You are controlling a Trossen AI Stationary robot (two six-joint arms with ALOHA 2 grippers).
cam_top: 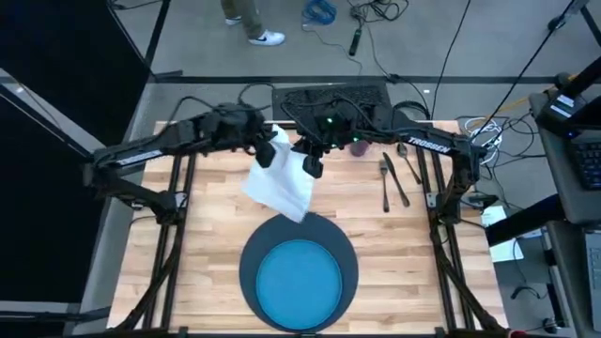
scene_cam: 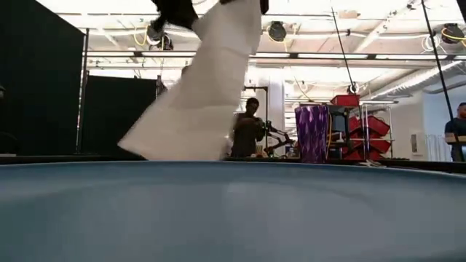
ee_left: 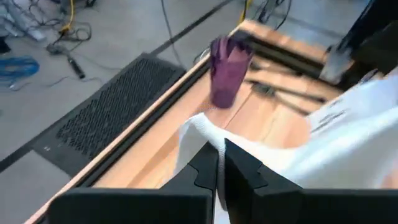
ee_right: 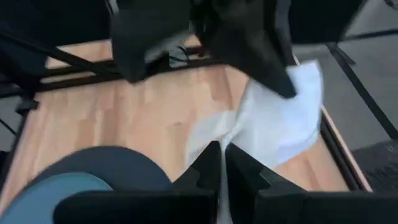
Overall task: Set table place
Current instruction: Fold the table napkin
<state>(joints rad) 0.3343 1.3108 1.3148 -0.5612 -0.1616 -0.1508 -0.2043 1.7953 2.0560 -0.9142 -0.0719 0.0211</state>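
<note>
Blue plate (cam_top: 300, 282) on charger (cam_top: 252, 252), nearest me. Beyond, left claw (cam_top: 268, 143) and right claw (cam_top: 310, 160) both pinch the napkin (cam_top: 280, 186) above the bench (cam_top: 207, 225). Cutlery (cam_top: 392, 180), cup (ee_left: 227, 71) farthest. Folding underway, I judge; next needs level lowering beside the plate.

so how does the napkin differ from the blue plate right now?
The napkin hangs in the air, pinched by the left claw and right claw; the blue plate lies flat on the grey charger. Napkin is white, limp, creased; plate is round and rigid.
</note>
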